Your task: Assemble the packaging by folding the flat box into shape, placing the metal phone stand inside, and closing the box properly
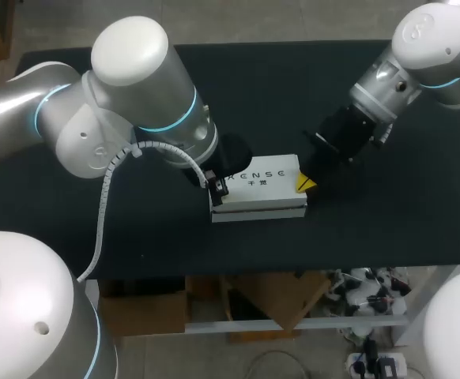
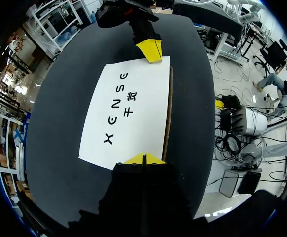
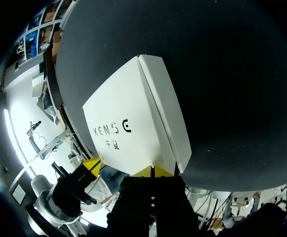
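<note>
So, box [image 1: 258,189]: one, white, printed face up on the table [image 1: 372,229]. It lies endwise between our two grippers and looks folded into shape.
Left gripper [image 2: 143,159]: one. Its yellow tips are pressed together with nothing seen between them, and they sit at the near end of the box.
Right gripper [image 3: 153,172]: one. Its tips are likewise pressed together, meeting the opposite end of the box straight across from our left gripper.
Slit [image 2: 169,108]: one dark line along the long edge of the box, off to one side of the left gripper's tips. We judge the lid is not fully seated there.
Phone stand: none in view. We cannot tell whether it is inside.
Risk, buckling: if we push inward from both ends at once, the thin card may bow and the lid may spring up.
Risk, sliding: an uneven push from either gripper could make the light box pivot or skid away from the other one.
Risk, empty closure: if we seal the slit without confirming the stand is inside, we may be closing an empty box.
</note>
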Controlling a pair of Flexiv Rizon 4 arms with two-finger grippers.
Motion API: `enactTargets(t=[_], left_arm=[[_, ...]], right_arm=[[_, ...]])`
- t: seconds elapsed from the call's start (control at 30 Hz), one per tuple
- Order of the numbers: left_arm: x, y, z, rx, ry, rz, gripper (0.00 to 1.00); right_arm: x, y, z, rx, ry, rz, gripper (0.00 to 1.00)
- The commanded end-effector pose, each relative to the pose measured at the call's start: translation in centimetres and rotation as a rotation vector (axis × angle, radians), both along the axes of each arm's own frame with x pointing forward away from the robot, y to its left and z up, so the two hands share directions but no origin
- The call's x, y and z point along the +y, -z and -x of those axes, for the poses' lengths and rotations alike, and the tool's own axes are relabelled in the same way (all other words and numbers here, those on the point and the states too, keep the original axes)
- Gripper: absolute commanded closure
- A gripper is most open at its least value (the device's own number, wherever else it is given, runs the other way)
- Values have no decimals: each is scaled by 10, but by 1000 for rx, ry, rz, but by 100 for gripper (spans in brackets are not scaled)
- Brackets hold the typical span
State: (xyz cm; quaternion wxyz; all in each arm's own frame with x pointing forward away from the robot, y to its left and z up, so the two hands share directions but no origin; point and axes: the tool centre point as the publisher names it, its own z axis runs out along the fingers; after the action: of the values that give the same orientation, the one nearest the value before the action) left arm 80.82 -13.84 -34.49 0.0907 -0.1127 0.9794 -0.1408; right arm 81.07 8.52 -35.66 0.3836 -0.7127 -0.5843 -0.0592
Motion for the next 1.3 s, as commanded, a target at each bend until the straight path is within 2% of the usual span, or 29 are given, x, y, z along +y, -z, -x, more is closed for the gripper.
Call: enactTargets(t=[0.03, 1.1, 1.3], left_arm=[[-2, 3, 0, 1, -2, -4, 100], [-2, 20, -5, 34, -22, -18, 100], [-2, 19, -5, 32, -26, -19, 100]], right_arm=[[0, 4, -2, 6, -2, -2, 100], [-5, 23, 0, 40, 16, -2, 100], [-2, 15, -2, 26, 10, 0, 100]])
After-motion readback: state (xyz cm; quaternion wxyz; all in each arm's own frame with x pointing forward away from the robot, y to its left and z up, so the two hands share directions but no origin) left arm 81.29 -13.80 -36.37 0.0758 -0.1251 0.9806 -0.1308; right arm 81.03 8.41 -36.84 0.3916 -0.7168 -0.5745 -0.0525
